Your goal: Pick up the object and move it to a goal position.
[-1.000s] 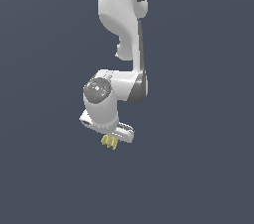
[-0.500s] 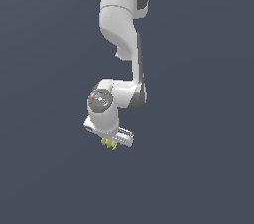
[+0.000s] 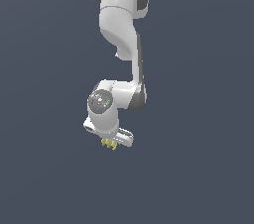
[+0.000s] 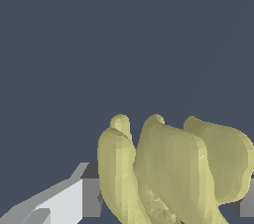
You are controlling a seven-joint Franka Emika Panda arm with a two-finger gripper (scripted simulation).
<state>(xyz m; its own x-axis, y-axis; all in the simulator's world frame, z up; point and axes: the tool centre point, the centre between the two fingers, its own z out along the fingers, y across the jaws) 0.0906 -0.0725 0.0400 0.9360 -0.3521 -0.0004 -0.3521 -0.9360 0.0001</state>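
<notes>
Between the fingers: the object (image 4: pixel 173 168), a pale-yellow bunch of curved lobes, 3 of them clear in the wrist view. Gripper (image 3: pixel 110 142) closed on it, with 1 grey pad (image 4: pixel 91 197) against the bunch's side and the other finger barely showing at the frame edge. From the exterior view, the lobes poke out just below the fingertips. Arm (image 3: pixel 121 29) hangs down from above, wrist bent, dark plain background all around.
</notes>
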